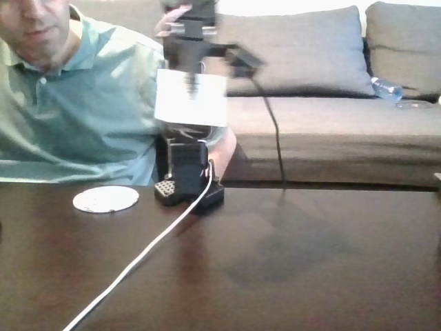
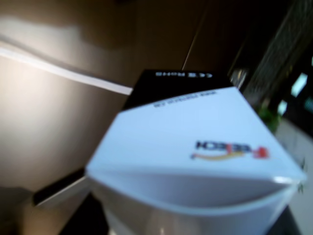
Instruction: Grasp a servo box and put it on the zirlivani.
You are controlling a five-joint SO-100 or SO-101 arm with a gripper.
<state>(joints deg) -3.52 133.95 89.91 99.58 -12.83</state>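
I have the servo box (image 1: pixel 191 96) lifted high off the bench (image 1: pixel 289 262), up above the arm's black base (image 1: pixel 187 183). In the wrist view the servo box (image 2: pixel 195 152) sits close under the camera, its white face with a small red and orange logo toward me and the black part with white lettering beyond it. The claw's jaws are hidden by the box in the wrist view, and in the fixed view I see just one, dark in front of the white face, so I judge it to be clenched on the box from the way the box hangs in the air; the contact itself I cannot make out.

I judge the box to be light, thin cardboard: stiff enough along its edges, but the flat faces would dent under a hard squeeze, and the glossy surface looks slippery. Opposite flat faces near the middle seem the safest hold, with moderate pressure.

The zirlivani (image 1: pixel 105 199) lies flat on the bench, left of the base in the fixed view and well below the box. Nothing rests on it. A white cable (image 1: pixel 148 252) runs from the base toward the near edge.

There are no containers on the bench apart from the box itself, which is closed; what is inside I cannot tell.
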